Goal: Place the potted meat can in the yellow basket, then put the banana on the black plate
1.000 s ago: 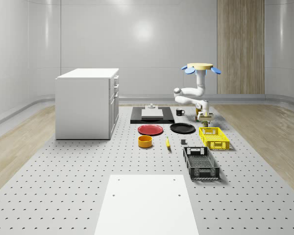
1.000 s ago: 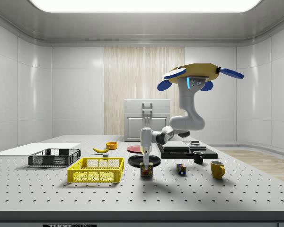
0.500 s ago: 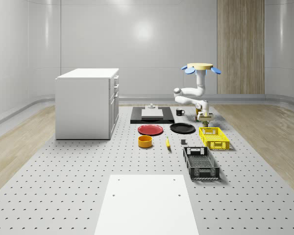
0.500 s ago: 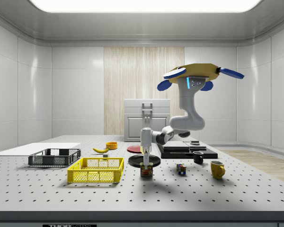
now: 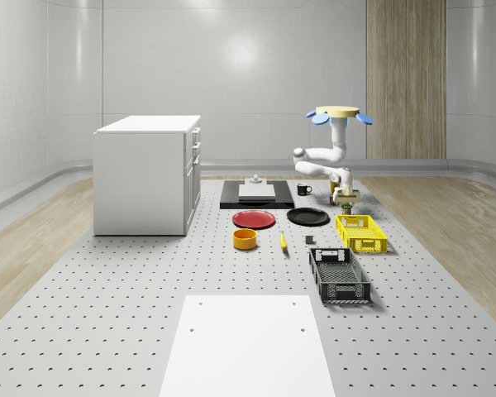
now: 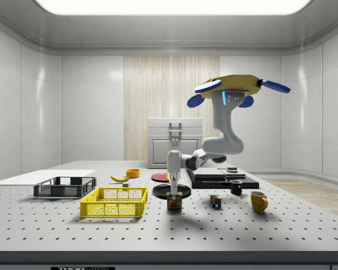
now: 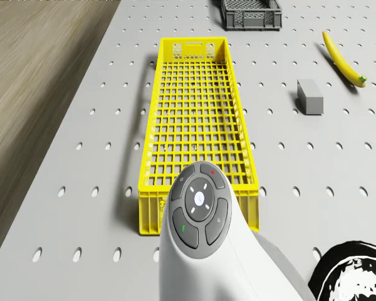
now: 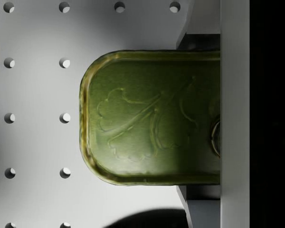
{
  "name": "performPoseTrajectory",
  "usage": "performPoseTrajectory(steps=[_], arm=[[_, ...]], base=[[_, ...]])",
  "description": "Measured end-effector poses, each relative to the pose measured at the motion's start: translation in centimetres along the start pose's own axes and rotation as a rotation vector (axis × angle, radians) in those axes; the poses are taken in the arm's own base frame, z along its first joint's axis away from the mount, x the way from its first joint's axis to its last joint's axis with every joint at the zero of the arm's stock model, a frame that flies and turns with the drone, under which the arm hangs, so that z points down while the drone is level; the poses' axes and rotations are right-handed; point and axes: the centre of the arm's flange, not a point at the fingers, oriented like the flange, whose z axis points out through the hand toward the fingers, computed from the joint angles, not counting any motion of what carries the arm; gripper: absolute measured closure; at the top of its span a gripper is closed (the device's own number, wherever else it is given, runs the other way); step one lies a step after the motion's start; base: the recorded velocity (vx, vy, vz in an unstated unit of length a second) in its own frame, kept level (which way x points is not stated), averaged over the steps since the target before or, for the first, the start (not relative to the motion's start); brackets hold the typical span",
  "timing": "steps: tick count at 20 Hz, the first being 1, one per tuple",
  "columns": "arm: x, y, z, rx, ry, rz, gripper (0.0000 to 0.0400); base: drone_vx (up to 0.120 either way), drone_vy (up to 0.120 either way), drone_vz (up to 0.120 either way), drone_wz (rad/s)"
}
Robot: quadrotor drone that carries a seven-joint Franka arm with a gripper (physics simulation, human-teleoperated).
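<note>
Drone (image 6: 232, 85) hovering above the table (image 5: 107, 314), just beyond the far end of the yellow basket (image 5: 361, 232) in the whole-scene view; its arm reaches down so that the end effector (image 6: 173, 196) sits on the potted meat can (image 6: 174, 203). In the side view the can stands at table level, just right of the basket and apart from it; whether it has left the surface cannot be told. In the wrist view the can's green embossed lid (image 8: 152, 118) lies between the two fingers (image 8: 199, 19), which sit against its opposite sides: the end effector appears closed on the can. The step in hand is judged to be the grasp before the carry into the basket.

Handling: the can is a stiff metal body, probably fairly heavy for its size, with smooth walls that may slip under a light pinch. A hold across the flat sides, low enough to clear the rounded rim, looks soundest.

The banana (image 7: 342, 58) lies on the table left of the basket in the whole-scene view, beside a small grey block (image 7: 310, 96); the black plate (image 5: 307, 217) lies farther back, bare.
</note>
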Motion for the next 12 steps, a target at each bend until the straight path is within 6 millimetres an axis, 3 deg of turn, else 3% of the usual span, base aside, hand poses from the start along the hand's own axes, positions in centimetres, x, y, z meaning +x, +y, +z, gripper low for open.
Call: performPoseTrajectory(steps=[5,9,12], arm=[[0.0,0.0,-1.5,-0.001,0.001,-0.001,0.0109],[0.0,0.0,-2.0,-0.001,0.001,-0.001,0.011],[0.0,0.0,-2.2,-0.001,0.001,-0.001,0.011]], base=[[0.0,0.0,0.12,0.0],[0.12,0.0,0.12,0.0],[0.12,0.0,0.013,0.0]])
